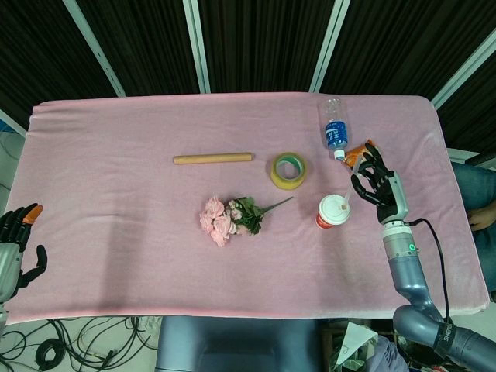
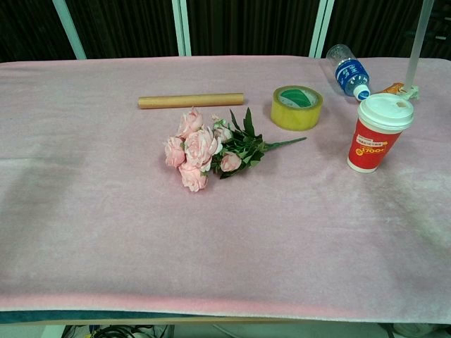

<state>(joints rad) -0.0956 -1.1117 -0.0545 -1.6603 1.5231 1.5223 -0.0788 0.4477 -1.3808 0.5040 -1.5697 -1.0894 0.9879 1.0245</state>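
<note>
My right hand [image 1: 377, 184] hovers over the right part of the pink-covered table [image 1: 116, 232], fingers closed around a clear straw. It is just right of a red paper cup with a white lid [image 1: 333, 211] [image 2: 378, 134] and beside an orange snack packet [image 1: 357, 155] [image 2: 394, 89]. My left hand [image 1: 18, 246] hangs off the table's left edge, fingers apart and empty. The chest view shows neither hand.
A clear water bottle with a blue label [image 1: 335, 132] [image 2: 348, 72] lies at the back right. A roll of yellow tape [image 1: 288, 170] [image 2: 297, 107], a wooden rod [image 1: 213, 158] [image 2: 190, 101] and a bunch of pink flowers [image 1: 229, 218] [image 2: 204, 149] lie mid-table.
</note>
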